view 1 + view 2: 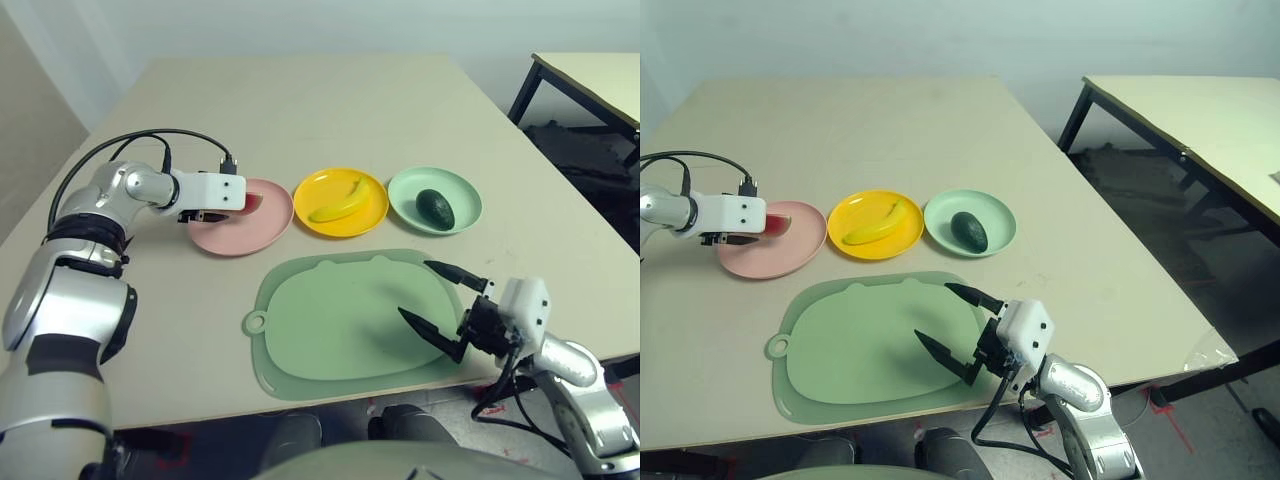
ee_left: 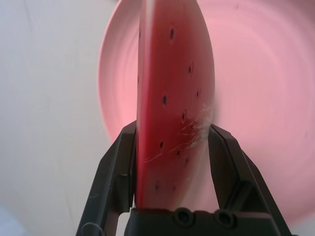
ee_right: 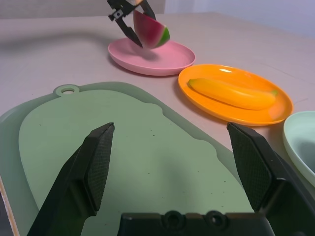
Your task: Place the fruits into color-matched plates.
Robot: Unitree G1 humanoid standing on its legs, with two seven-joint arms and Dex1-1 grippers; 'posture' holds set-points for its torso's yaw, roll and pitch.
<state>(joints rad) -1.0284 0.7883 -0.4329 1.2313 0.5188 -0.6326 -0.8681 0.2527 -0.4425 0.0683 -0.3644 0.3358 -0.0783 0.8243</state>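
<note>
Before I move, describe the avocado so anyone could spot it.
On the table, past the flat green cutting mat, three round plates stand in a row. The mint green one is at the robot's right end. The avocado lies in it: dark green and oval, unlike the curved yellow banana next door.

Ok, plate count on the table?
3: pink plate under the left gripper, yellow plate in the middle with the banana, mint green plate beyond that with the avocado.
</note>
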